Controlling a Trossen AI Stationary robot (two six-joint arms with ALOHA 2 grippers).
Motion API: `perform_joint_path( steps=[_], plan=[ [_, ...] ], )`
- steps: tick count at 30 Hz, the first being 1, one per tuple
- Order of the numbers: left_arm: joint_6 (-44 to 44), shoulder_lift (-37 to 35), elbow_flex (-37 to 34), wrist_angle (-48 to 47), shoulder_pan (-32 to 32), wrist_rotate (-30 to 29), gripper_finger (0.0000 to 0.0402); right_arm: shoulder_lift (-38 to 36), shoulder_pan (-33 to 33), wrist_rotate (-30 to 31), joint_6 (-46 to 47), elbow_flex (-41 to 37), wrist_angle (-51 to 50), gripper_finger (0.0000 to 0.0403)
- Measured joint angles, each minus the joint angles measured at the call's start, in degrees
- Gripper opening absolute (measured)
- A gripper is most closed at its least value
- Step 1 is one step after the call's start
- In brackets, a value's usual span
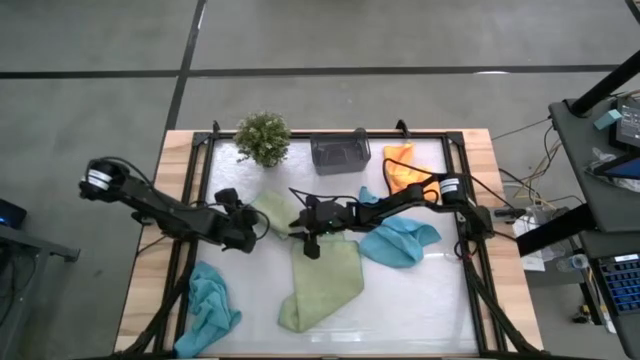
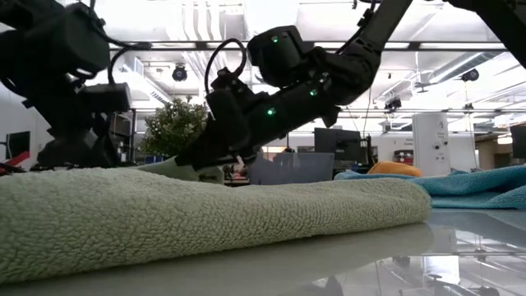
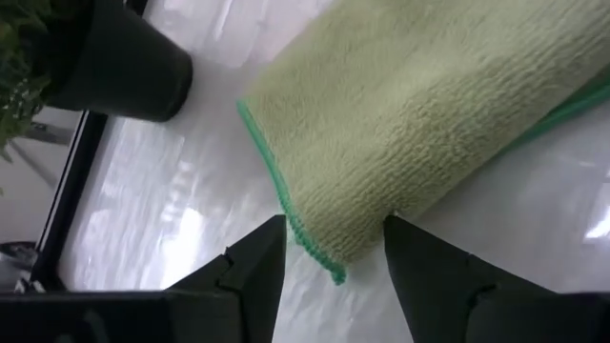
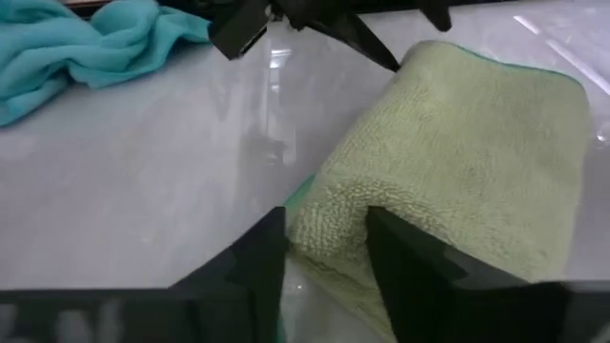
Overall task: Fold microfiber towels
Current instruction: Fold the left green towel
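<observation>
The right claw is pinching the light green towel. Its two dark fingers sit one on each side of a thick, puffy fold at the towel's near corner, and the fluff fills the gap between them.

The towel looks soft, light and floppy. It will bend and sag when it is lifted, and it will not break. The white table under it is shiny, so I think the towel may slide if it is pushed and not held. The best places to grab are the corners and the green stitched edge, where the cloth is thin enough to fit in a claw.

Just past the towel, across from the right claw, is the left claw. Its fingers are partly open and hold nothing. The towel's stitched corner lies between them, and one finger touches its edge.

Beside the right claw lies a second light green towel, spread flatter. Behind the right claw is a teal towel, and farther back an orange towel. Far off past the left claw sits another teal towel, all crumpled. A plant pot stands near the left claw.
</observation>
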Motion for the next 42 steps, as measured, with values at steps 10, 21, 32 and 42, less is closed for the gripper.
perform_joint_path(
  steps=[10, 21, 32, 42],
  plan=[
    [0.08, 4.07, 0.54, 0.99, 2.78, -1.44, 0.0078, 0.0, 0.37, 0.11, -0.9, 0.33, -0.82, 0.0013],
    [-0.88, 0.75, 1.9, 0.42, 3.33, -4.37, 0.0012, -0.02, 1.06, -4.54, -2.37, 5.42, -1.45, 0.0009],
    [-8.55, -0.98, 4.37, -4.39, 4.76, 3.08, 0.0022, 7.96, 1.4, -7.81, -2.11, 16.29, -6.88, 0.0009],
    [-7.53, -5.6, 10.36, -14.81, 4.74, 12.15, 0.0061, 11.75, 1.25, -9.75, -0.89, 22.01, -8.74, 0.0009]
  ],
)
